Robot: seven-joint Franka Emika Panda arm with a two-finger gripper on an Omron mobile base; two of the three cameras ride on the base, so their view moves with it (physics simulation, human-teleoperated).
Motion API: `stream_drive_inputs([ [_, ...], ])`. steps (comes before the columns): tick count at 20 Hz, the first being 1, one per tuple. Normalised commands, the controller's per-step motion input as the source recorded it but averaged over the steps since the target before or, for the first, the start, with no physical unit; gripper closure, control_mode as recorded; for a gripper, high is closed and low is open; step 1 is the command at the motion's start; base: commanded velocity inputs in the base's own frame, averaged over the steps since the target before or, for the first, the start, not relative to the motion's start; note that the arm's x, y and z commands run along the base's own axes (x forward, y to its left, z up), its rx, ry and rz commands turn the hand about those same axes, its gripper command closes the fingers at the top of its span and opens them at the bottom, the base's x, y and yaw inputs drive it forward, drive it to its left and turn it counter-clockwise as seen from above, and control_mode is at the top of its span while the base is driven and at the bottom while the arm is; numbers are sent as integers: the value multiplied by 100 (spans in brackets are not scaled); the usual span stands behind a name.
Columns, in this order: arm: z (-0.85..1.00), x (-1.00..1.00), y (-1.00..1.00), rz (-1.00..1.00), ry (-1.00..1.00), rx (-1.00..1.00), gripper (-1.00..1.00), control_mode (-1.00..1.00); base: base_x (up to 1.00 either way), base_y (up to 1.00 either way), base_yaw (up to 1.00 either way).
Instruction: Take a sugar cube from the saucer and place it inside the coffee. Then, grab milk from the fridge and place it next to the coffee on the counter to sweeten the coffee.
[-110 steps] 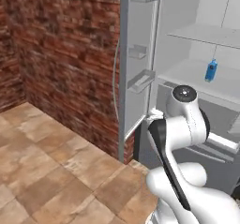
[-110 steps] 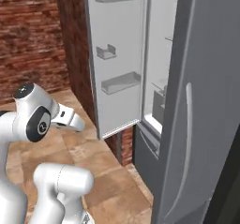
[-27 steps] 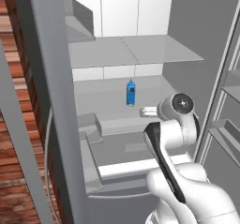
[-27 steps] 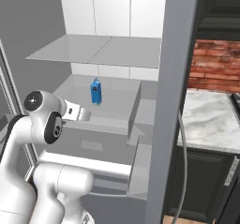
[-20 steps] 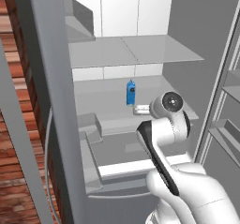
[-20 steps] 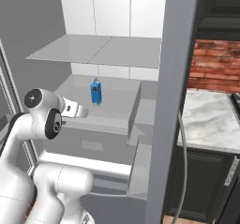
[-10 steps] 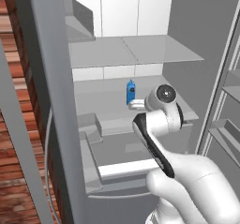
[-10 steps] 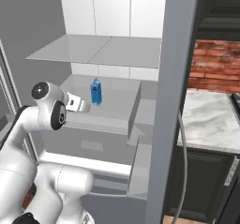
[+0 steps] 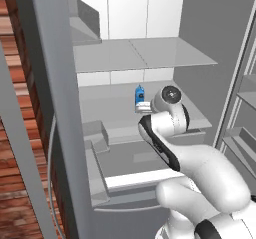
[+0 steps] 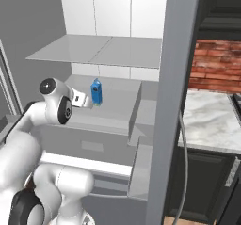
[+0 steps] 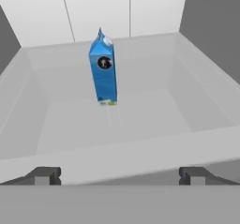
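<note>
The milk [image 11: 103, 70] is a small blue carton standing upright on a middle shelf of the open fridge [image 9: 145, 53]. My gripper [image 11: 119, 175] is open, its two dark fingertips spread wide at the shelf's front lip, with the carton straight ahead and some way beyond them. From the base, the milk [image 9: 140, 94] stands just past my wrist, and the gripper [image 10: 87, 101] points at the milk [image 10: 96, 92] from its left, nothing between the jaws. The counter [image 10: 212, 125] lies right of the fridge. The coffee, saucer and sugar cube are out of view.
The fridge door [image 9: 55, 108] stands open at my left, and a grey door edge [image 10: 174, 101] rises at the right. A shelf [image 10: 94, 50] hangs above the milk. A drawer [image 9: 130, 158] sits below. A brick wall [image 10: 216, 64] backs the counter.
Since the earliest frames the base has driven round to face the fridge interior. Over the last second the arm has reached forward and up toward the milk, jaws staying open.
</note>
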Motion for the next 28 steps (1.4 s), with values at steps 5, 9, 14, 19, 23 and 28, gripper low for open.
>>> stream_drive_inputs([
  [5, -16, 29, 0, 0, -3, 0, -100, -100, 0, 0, 0],
  [9, -4, 33, 0, 0, -1, 0, -100, -100, 0, 0, 0],
  [14, 0, 35, 4, 0, 0, 0, -100, -100, 0, 0, 0],
  [19, -1, 36, 10, 0, 0, 0, -100, -100, 0, 0, 0],
  [23, -12, 35, 4, 0, 0, 0, -100, -100, 0, 0, 0],
  [28, -19, 34, 0, 0, 0, 0, -100, -100, 0, 0, 0],
])
